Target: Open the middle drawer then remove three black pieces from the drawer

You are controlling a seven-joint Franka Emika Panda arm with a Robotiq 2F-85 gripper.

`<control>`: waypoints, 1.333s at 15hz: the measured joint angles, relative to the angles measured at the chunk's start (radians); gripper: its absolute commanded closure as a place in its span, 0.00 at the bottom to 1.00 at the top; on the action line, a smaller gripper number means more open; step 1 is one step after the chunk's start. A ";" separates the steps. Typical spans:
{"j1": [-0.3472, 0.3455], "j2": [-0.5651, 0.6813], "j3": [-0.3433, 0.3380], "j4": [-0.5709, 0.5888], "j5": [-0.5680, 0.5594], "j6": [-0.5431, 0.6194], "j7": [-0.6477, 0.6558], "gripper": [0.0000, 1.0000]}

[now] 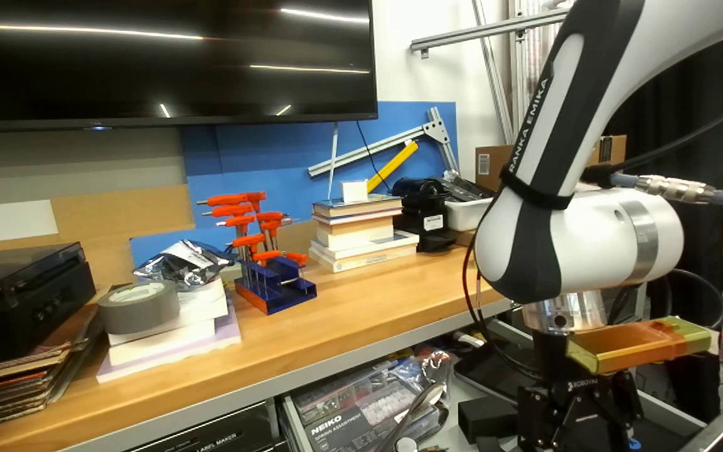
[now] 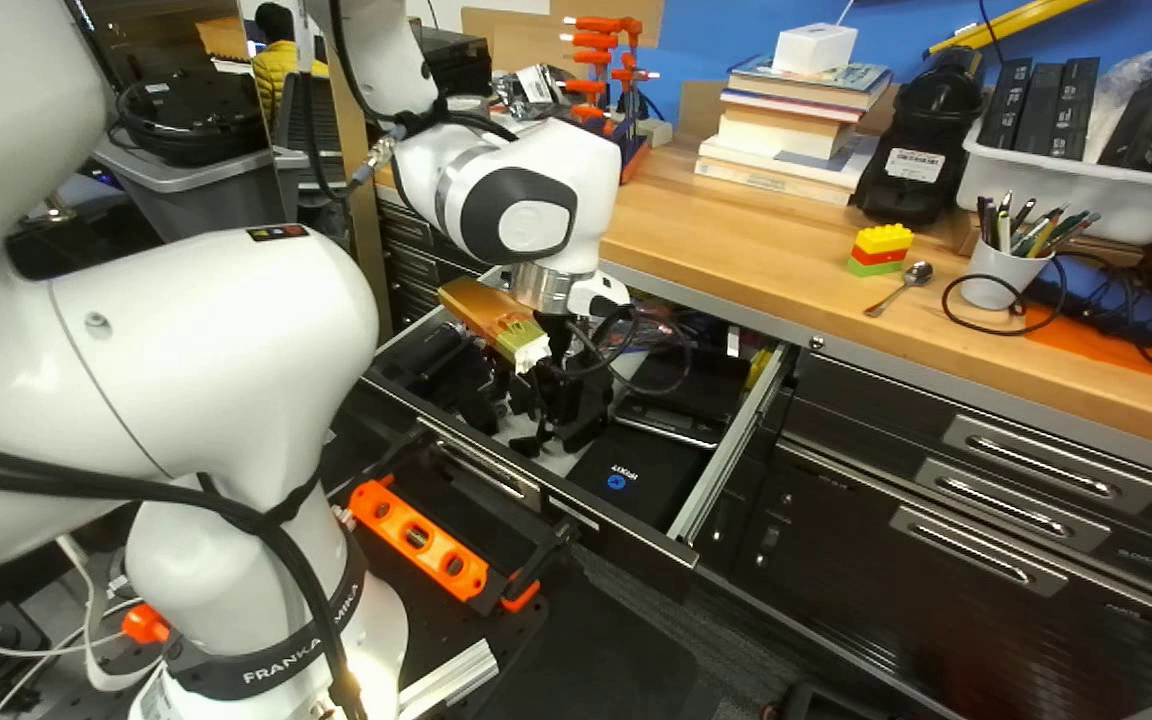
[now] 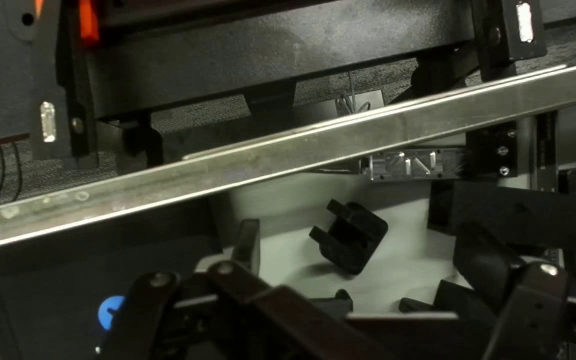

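Observation:
A dark metal drawer (image 2: 596,520) with a silver bar handle stands open. It holds mixed items; I cannot tell whether it is the middle one. My gripper (image 3: 368,255) is over the drawer, fingers spread wide apart, with nothing held. A small black U-shaped piece (image 3: 355,250) lies tilted on the drawer's light floor, ahead of and between the fingers in the wrist view. Two more black pieces, at left (image 3: 335,305) and right (image 3: 455,294), are partly hidden by the gripper. In both exterior views the gripper (image 1: 578,433) (image 2: 558,425) is low among black blocks (image 1: 484,417).
A black box with a blue logo (image 2: 636,475) and a spring assortment box (image 1: 361,414) lie in the drawer. The drawer's front edge (image 3: 288,155) runs close to the gripper. An orange level (image 2: 416,535) is in front. Closed drawers (image 2: 1036,455) are beside it.

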 measured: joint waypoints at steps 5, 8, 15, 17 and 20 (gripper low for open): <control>-0.111 0.080 0.207 0.001 0.192 0.164 -0.120 0.00; -0.181 0.130 0.338 0.001 0.328 0.290 -0.212 0.00; -0.308 0.198 0.500 0.009 0.455 0.499 -0.335 0.00; -0.352 0.203 0.538 0.014 0.468 0.527 -0.362 0.00; -0.425 0.209 0.601 0.027 0.478 0.547 -0.391 0.00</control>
